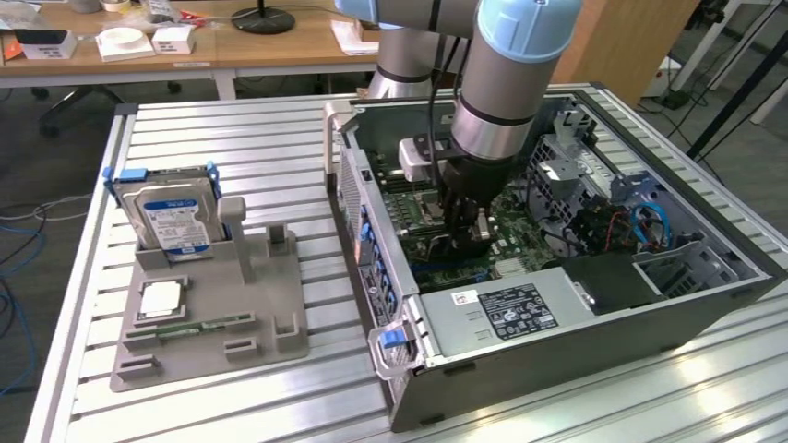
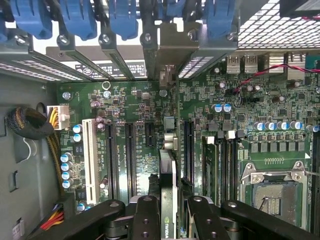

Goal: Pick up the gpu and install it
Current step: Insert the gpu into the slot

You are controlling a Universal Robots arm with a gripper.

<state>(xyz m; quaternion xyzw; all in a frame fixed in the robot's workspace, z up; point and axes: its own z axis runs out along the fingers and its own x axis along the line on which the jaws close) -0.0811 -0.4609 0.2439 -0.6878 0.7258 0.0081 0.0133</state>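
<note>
Arm: I see the grey and pale-blue arm (image 1: 499, 83) coming down from the top centre of the exterior view into the open computer case (image 1: 689, 305), which lies on its side at the centre and right of that frame.
Gripper: the gripper (image 1: 466, 242) sits low inside the case, just above the green motherboard (image 1: 412, 217); in the wrist view its black fingers (image 2: 146, 220) fill the lower edge of the frame.
Jaws: I read them as clamped on the gpu, one finger on each flat side of the card.
Gpu: the gpu (image 2: 167, 200) stands edge-on between the fingers at the lower centre of the wrist view, a thin black card with a small green logo near the frame's bottom; it hangs over the motherboard (image 2: 135, 140) in line with the long black expansion slots (image 2: 129, 160). I cannot tell whether its lower edge is touching a slot.
Case rear: blue slot latches (image 2: 80, 20) and metal slot covers run along the top of the wrist view.
CPU socket: an open socket (image 2: 272, 192) shows at the lower right of the wrist view.
Surface: the slatted metal surface (image 1: 246, 129) carries the case and, at the left of the exterior view, a grey parts holder (image 1: 277, 305).
Holder contents: a silver hard drive (image 1: 173, 217) with a blue-white label stands upright in it, a square chip (image 1: 161, 300) lies below that, and a narrow green memory stick (image 1: 203, 326) lies beside the chip.
Background: a wooden desk (image 1: 221, 41) with small white boxes runs across the upper left of the exterior view.
</note>
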